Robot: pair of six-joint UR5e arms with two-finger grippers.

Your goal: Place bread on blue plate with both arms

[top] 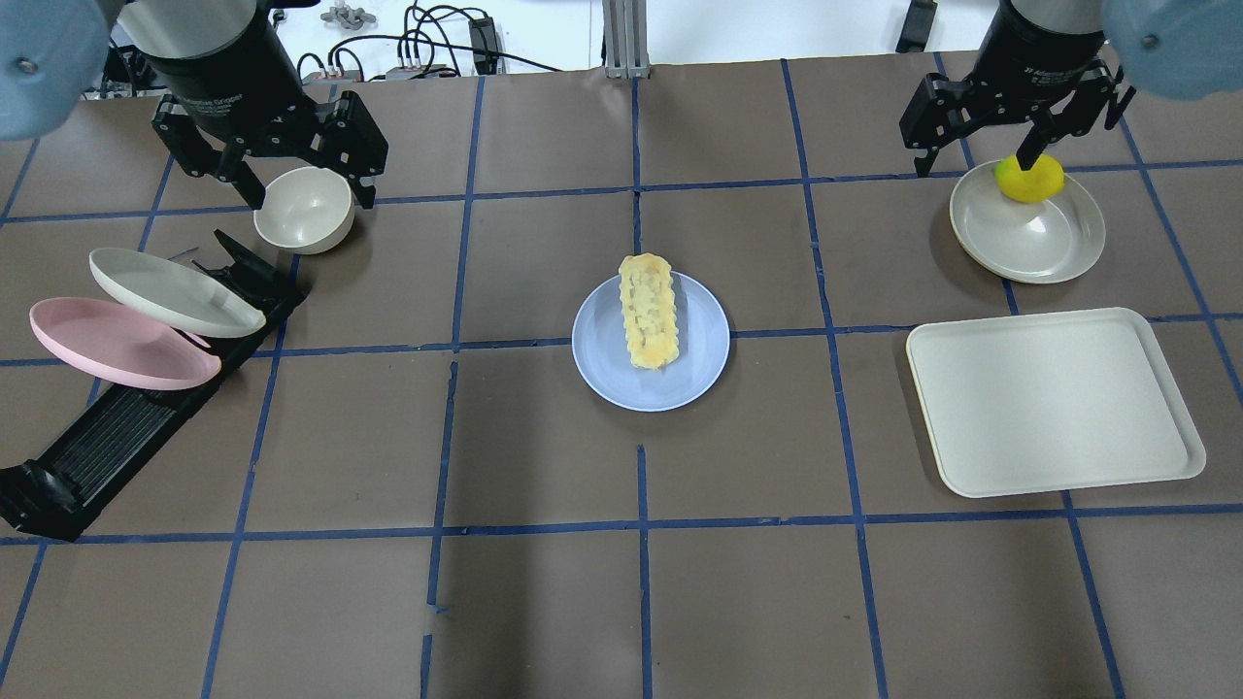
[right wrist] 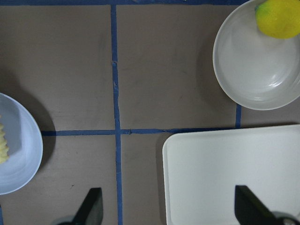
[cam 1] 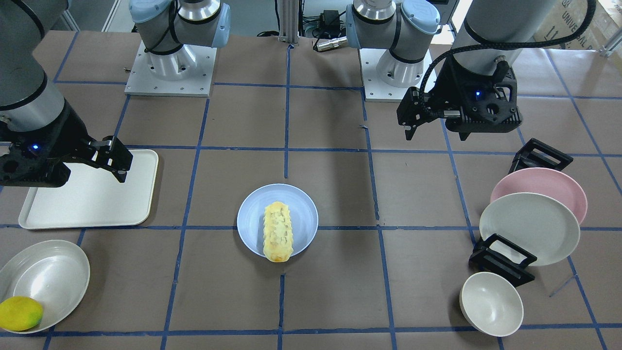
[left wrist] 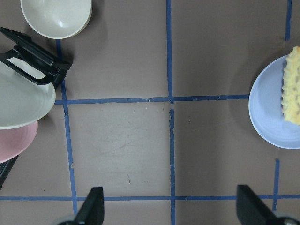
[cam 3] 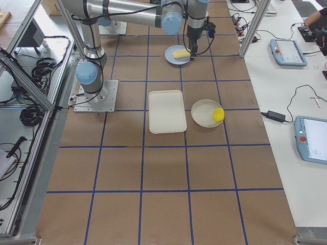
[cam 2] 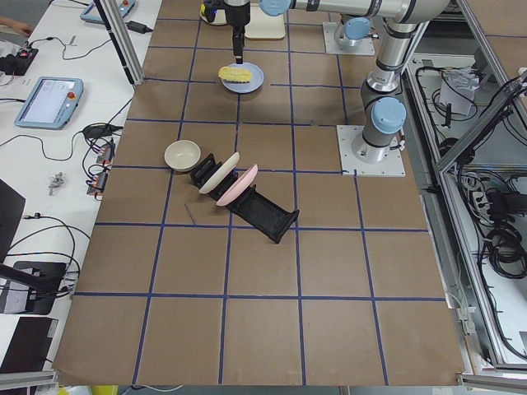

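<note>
Brown tabletop (top: 544,466) holds bread (top: 649,311) on the blue plate (top: 604,377); withdraw your left gripper (left wrist: 172,211) and right gripper (right wrist: 169,211), both spread, upward.

Table (cam 1: 243,116): dull brown sheeting, gridded with blue tape lines.
Blue plate (cam 1: 303,214): pale lavender-blue, plain, matte.
Bread (cam 1: 278,232): pale yellow on the bumpy ridged top, golden-brown at the ends.
Tray (cam 1: 87,204): cream-white, unmarked.
Wide bowl (cam 1: 53,272): off-white with glossy highlights.
Lemon (cam 1: 19,313): bright yellow, a touch of green at one end.
Rack (cam 1: 500,260): black. It holds a pink plate (cam 1: 544,182) and a cream-white plate (cam 1: 529,226), both plain.
Small bowl (cam 1: 491,304): cream, no pattern.
Arms (cam 1: 194,24): grey-silver, with light-blue joint caps and black cables.
Left gripper (left wrist: 171,206) and right gripper (right wrist: 166,206) — both black, each with one small blue light.
</note>
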